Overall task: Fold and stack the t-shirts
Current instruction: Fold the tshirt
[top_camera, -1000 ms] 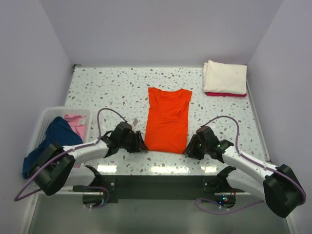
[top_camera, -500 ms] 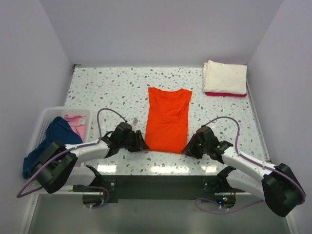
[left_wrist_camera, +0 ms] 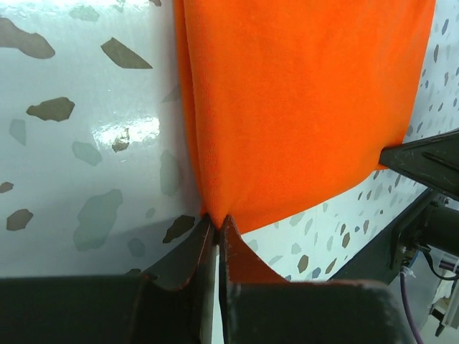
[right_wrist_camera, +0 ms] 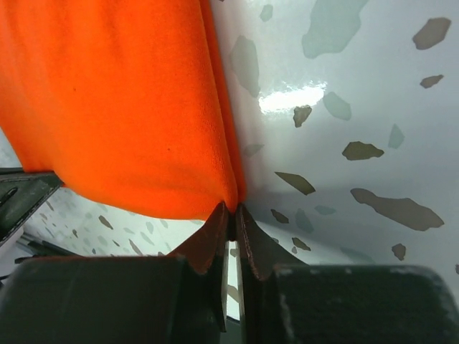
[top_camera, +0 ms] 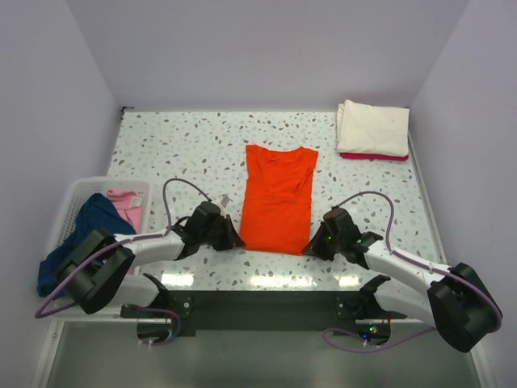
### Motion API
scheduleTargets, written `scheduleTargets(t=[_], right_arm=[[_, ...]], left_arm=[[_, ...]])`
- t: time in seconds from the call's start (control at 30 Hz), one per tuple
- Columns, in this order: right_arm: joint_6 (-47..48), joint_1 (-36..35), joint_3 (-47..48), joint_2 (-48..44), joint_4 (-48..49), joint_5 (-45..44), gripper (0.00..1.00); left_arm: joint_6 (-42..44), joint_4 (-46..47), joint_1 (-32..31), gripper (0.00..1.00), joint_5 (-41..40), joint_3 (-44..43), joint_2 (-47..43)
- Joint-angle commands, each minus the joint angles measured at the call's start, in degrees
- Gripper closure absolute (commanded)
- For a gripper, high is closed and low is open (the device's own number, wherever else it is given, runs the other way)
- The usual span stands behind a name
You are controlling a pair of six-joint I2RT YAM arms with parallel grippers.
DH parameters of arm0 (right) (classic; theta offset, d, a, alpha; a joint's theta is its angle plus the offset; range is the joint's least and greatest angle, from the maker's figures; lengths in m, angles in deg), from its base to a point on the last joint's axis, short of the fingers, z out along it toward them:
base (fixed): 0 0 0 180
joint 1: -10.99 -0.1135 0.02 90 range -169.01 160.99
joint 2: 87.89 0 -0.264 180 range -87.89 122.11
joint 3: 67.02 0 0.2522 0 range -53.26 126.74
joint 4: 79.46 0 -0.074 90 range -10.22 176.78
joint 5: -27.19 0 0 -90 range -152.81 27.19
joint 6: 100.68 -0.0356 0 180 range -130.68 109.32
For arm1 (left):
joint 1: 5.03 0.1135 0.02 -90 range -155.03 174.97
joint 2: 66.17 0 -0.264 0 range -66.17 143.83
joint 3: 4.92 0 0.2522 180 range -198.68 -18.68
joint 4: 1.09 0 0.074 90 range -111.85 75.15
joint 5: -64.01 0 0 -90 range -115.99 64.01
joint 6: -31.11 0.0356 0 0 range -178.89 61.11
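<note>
The orange t-shirt (top_camera: 279, 198) lies folded to a narrow strip in the middle of the worktop (top_camera: 178, 145), with its collar toward the far wall and its hem toward the arms. The left hand (left_wrist_camera: 217, 221) is at the hem's left corner, its fingers pressed together on a pinch of orange cloth. The right hand (right_wrist_camera: 231, 209) is at the hem's right corner, likewise pinching the fabric. Both corners look low, perhaps touching the surface, though that is hard to judge. A folded cream-white t-shirt (top_camera: 371, 128) rests on a red t-shirt (top_camera: 367, 156) at the far right. A navy t-shirt (top_camera: 89, 226) and a pink t-shirt (top_camera: 125, 206) fill the white basket (top_camera: 105, 183) at the left.
</note>
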Motion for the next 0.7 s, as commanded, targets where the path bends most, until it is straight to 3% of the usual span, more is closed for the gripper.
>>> scheduleTargets(t=[0.0,0.1,0.43,0.67], right_arm=[[3.37,0.49,2.76,-0.10,-3.57,-1.30,0.94],[6.01,0.58,4.79,-2.65,-8.22,-0.69,1.00],[12.77,0.67,5.59,-13.10,-20.81,8.80,1.00],[17.35,0.49,8.04,-21.19,-32.14,11.09,1.00]], left_arm=[[1.89,-7.11,0.08,0.97,-3.12,-1.79,-0.45],[2.25,-12.82,-0.10,1.00,-4.09,-3.11,-3.26],[0.67,-25.82,-2.03,1.00,-3.30,-0.66,-16.71],[-5.04,-33.75,-7.74,1.00,-3.39,0.66,-28.13]])
